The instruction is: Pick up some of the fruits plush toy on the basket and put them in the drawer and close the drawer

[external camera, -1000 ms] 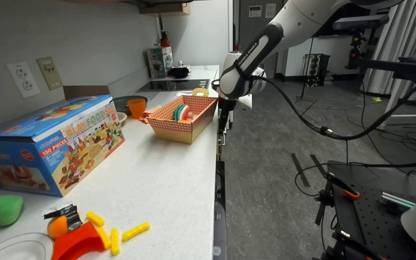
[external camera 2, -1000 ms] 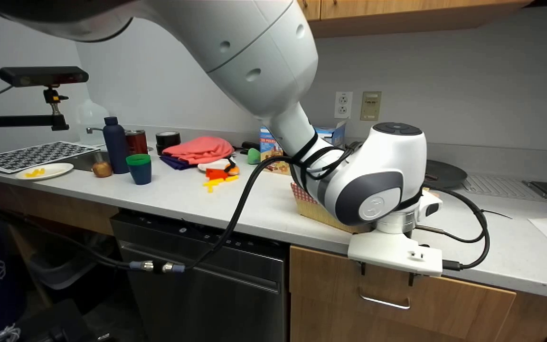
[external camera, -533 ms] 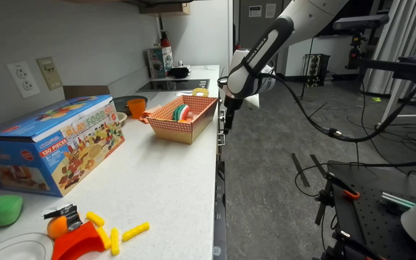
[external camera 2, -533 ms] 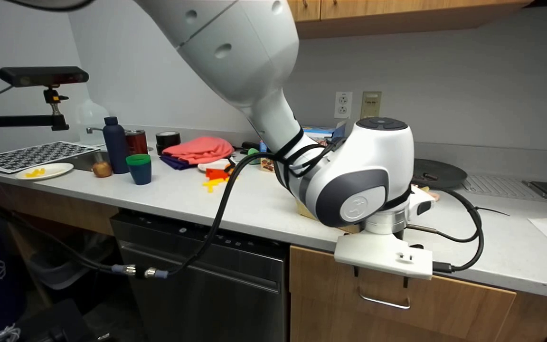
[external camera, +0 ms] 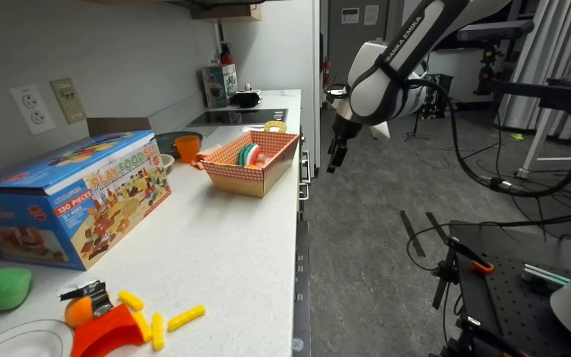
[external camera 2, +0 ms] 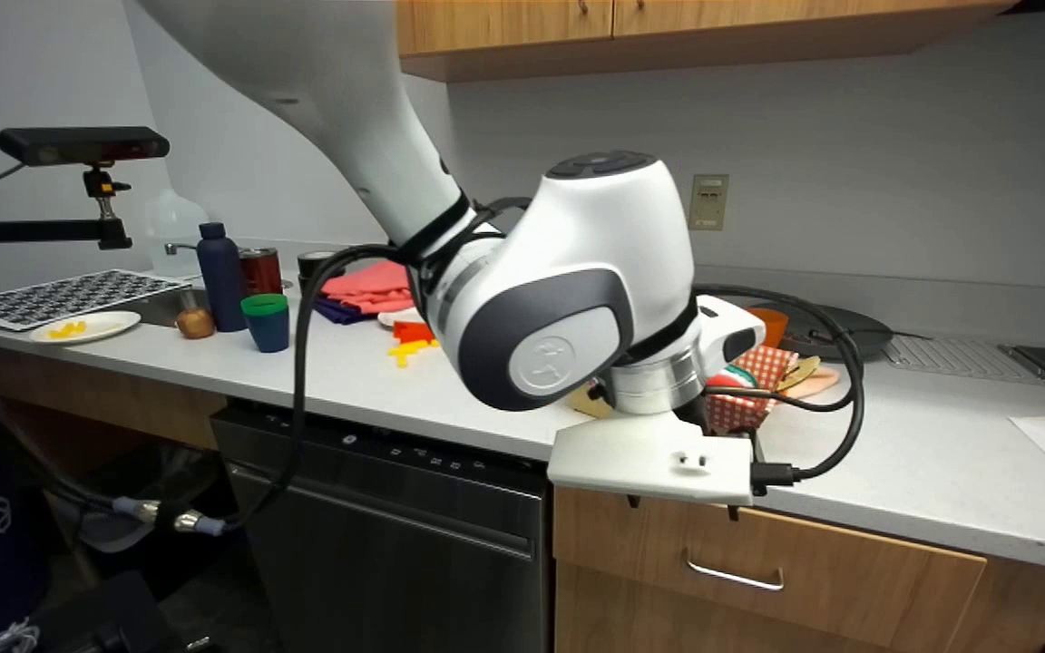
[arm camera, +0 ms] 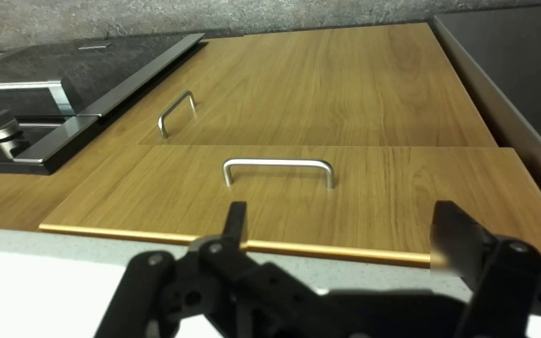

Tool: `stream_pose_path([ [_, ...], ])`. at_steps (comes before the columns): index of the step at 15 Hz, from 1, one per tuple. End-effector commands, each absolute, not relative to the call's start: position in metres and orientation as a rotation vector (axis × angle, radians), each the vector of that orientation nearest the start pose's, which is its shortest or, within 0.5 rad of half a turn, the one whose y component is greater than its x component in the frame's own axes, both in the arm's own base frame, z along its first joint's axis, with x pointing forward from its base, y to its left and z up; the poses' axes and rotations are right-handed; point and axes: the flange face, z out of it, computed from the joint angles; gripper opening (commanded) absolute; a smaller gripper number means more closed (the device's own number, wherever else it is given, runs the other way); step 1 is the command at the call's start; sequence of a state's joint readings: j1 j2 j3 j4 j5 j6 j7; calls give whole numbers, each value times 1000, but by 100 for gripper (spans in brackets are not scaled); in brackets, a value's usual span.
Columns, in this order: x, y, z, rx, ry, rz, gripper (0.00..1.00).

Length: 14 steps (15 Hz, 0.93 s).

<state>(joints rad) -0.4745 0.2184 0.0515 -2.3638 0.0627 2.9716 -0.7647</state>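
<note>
The basket (external camera: 280, 168), checked red and tan, sits on the counter by its front edge. A striped red-and-green fruit plush toy (external camera: 248, 154) lies inside it, with a bit of orange partly hidden behind the rim. In an exterior view my arm covers much of the basket (external camera 2: 763, 367). The wooden drawer (arm camera: 383, 197) below the counter is pushed in or nearly so, its metal handle (arm camera: 277, 163) facing out. My gripper (arm camera: 342, 206) hangs in front of the drawer, apart from it, fingers wide and nothing between them. In an exterior view the gripper (external camera: 334, 166) is clear of the counter edge.
A play food box (external camera: 112, 193) stands against the wall. Yellow sticks (external camera: 186, 318) and a red plastic piece (external camera: 107, 333) lie at the near end. An orange cup (external camera: 187, 148) and a dark pan (external camera 2: 835, 331) are behind the basket. A dishwasher (external camera 2: 386, 535) adjoins the drawer.
My gripper has backed away from the drawer and counter edge and risen, with the arm swinging left in an exterior view, uncovering part of the basket. The basket and its contents stay put.
</note>
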Motion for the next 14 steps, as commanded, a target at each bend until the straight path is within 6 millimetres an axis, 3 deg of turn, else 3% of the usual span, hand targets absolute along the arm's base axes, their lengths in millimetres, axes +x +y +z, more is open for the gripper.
stream_pose_path([
  [1,445,-206,304,-3264,-524,-670,100],
  [4,419,-193,313,-3254,-531,-711,100],
  [5,443,-201,301,-3246,-500,-672,100],
  [8,428,-193,308,-3242,-516,-684,100],
  [14,426,-193,308,-3243,-514,-683,100],
])
